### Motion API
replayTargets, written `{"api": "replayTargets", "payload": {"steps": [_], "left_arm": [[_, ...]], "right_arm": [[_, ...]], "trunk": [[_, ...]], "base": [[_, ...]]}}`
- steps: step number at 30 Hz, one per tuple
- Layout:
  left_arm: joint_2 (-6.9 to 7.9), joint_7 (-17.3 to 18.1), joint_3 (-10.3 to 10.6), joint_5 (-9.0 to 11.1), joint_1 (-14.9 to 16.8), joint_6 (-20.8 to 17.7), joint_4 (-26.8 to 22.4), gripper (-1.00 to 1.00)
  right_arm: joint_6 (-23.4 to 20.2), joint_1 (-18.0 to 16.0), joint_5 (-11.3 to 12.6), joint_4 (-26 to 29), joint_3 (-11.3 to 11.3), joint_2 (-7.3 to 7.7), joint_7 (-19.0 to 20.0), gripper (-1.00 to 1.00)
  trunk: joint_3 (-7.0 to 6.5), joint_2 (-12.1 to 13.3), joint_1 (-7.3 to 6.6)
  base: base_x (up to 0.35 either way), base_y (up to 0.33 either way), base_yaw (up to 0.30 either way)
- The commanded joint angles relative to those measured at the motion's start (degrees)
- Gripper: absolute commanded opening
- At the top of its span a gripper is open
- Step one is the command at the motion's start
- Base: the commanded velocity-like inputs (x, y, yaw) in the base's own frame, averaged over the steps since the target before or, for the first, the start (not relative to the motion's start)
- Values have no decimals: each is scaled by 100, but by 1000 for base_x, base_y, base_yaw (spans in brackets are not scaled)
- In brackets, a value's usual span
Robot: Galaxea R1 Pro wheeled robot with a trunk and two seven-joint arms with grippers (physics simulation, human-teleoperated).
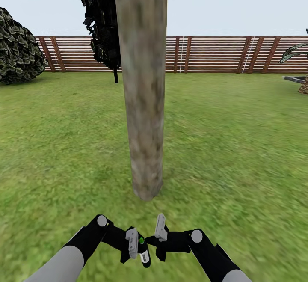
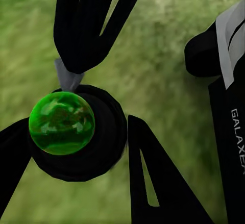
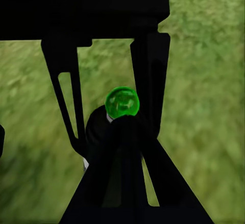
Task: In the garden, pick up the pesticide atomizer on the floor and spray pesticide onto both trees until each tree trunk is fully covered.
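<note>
Facing a wide green lawn under a pale sky, I see a brown slatted fence closing the far side of the garden. 1 thick, mottled grey-tan tree trunk rises straight ahead, its base planted in the grass just beyond my arms. A bushy dark shrub sits at far left by the fence, and palm fronds show at far right. Low in the head view, my left gripper is clamped on the pesticide atomizer, a small dark bottle with a green cap, held between the 2 grippers above the grass. My right gripper hangs just beside it; I cannot tell whether its fingers are apart.
</note>
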State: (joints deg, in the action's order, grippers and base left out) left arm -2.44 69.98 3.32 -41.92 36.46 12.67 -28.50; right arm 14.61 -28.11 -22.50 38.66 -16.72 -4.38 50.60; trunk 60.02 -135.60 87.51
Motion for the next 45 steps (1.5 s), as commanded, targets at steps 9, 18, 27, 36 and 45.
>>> {"api": "replayTargets", "payload": {"steps": [9, 18, 27, 36, 45], "left_arm": [[2, 161, -3, -36, 1, 44, -7, -100], [137, 105, 27, -114, 8, -22, 2, -100], [1079, 108, 27, -124, -47, -19, 2, -100], [1826, -234, -209, -48, -71, -30, 76, -100], [1622, -2523, -1733, -20, -86, -40, 1069, -100]], "right_arm": [[33, -2, -53, 10, 4, -2, 3, -100], [33, -2, -53, 10, 4, -2, 3, -100], [33, -2, -53, 2, 10, 16, 3, -100], [40, -2, -60, -64, 37, 103, -2, 100], [300, 30, 74, -1804, 890, 778, -1434, 100]], "trunk": [[5, -2, -1], [5, -2, -1], [5, -2, -1], [5, -2, -1], [5, -2, -1]], "base": [[0, 0, 0], [0, 0, 0], [0, 0, 0], [0, 0, 0], [0, 0, 0]]}}
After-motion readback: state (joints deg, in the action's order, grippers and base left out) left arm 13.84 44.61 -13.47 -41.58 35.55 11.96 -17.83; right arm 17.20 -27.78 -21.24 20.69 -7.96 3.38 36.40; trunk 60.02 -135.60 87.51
